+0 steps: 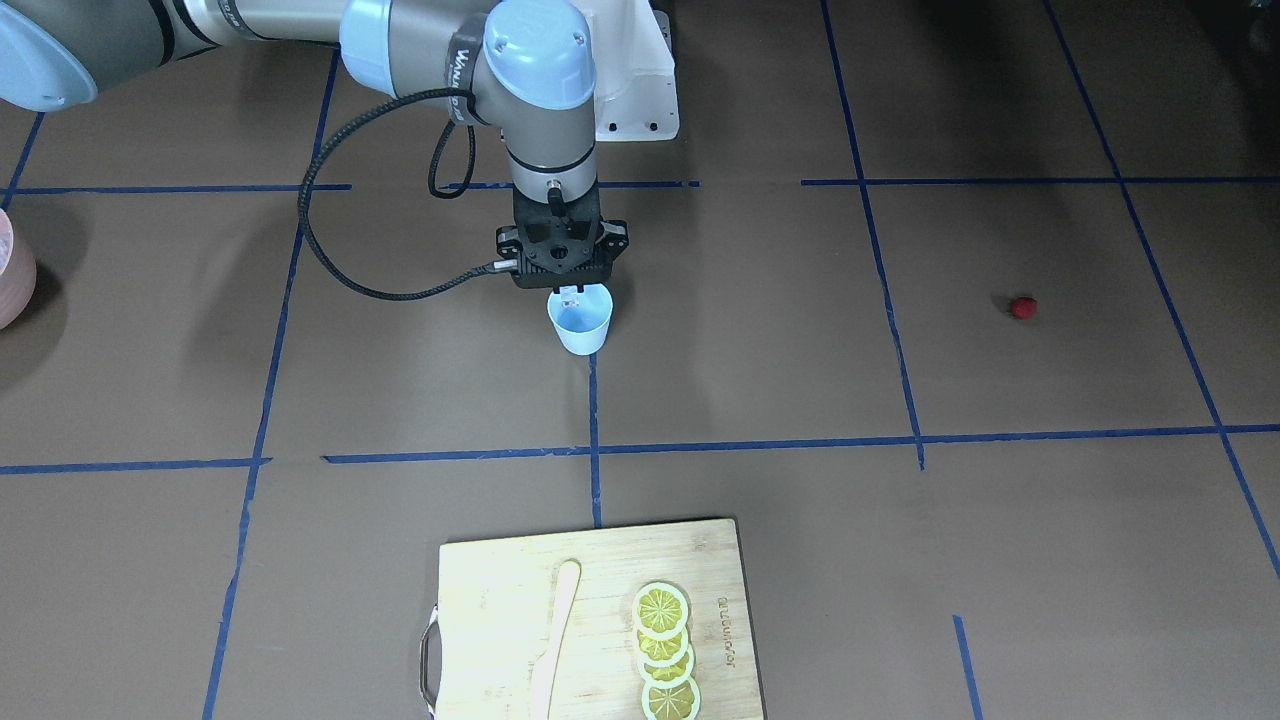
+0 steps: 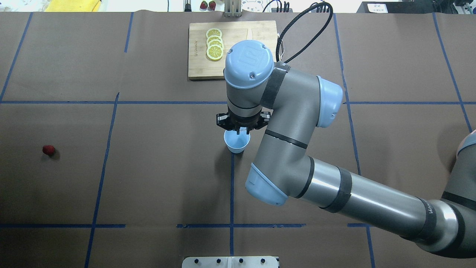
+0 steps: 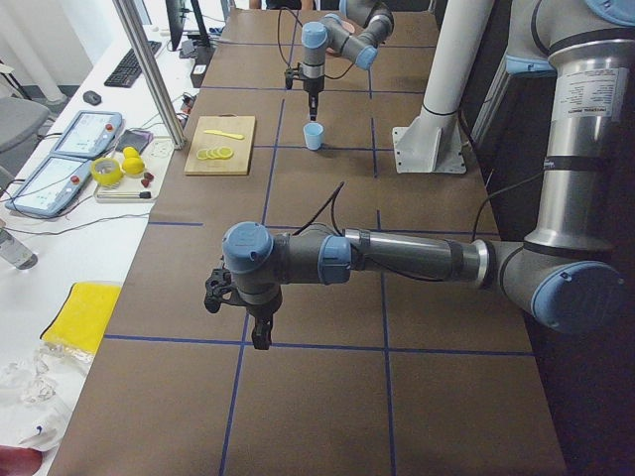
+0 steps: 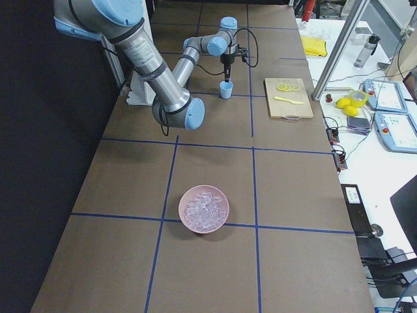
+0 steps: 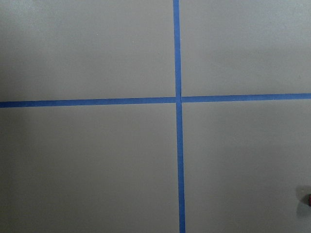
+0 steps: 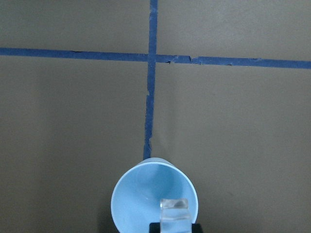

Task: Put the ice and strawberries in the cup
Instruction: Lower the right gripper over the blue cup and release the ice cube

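Observation:
The pale blue cup (image 1: 582,325) stands at the table's middle, also in the overhead view (image 2: 237,143) and the right wrist view (image 6: 138,204). My right gripper (image 1: 570,292) hangs straight over its mouth, shut on one clear ice cube (image 6: 174,209) at rim height. The red strawberry (image 1: 1022,307) lies alone on the table far off on my left side (image 2: 48,150). My left gripper (image 3: 260,335) hovers low over bare table near the strawberry's end; I cannot tell whether it is open or shut. More ice fills the pink bowl (image 4: 204,208).
A wooden cutting board (image 2: 238,67) with several lemon slices (image 2: 215,44) and a pale knife (image 1: 555,640) lies beyond the cup. The pink bowl sits far out on my right side (image 1: 10,270). Blue tape lines cross the brown table.

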You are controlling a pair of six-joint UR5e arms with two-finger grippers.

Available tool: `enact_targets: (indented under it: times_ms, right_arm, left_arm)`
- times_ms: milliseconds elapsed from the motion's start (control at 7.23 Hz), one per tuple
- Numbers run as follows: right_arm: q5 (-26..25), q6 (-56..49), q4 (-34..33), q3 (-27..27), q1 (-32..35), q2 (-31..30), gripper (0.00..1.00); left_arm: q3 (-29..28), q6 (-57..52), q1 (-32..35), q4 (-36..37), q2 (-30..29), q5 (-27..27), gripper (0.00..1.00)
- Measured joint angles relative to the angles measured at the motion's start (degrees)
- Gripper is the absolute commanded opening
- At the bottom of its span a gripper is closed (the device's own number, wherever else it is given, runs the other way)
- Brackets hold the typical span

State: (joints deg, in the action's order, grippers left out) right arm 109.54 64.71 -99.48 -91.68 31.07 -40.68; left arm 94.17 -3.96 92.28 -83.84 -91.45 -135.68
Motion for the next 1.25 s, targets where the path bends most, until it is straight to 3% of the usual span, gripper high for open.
enact_targets:
  times_ms: [277, 692, 1245]
  right_arm:
    - [-0.1, 0.1, 1.3, 1.6, -0.8, 0.5, 0.04]
    - [0.0, 0.0, 1.5, 1.9, -1.2, 0.6, 0.33]
    - [0.1, 0.1, 1.4, 1.7, -1.3, 0.4, 0.39]
  left_arm:
    - [0.1, 0.0, 0.0, 0.0, 0.0, 0.1, 1.00]
    - [-0.1, 0.0, 0.0, 0.0, -0.2, 0.1, 1.00]
    - [-0.2, 0.0, 0.0, 0.0, -0.4, 0.1, 1.00]
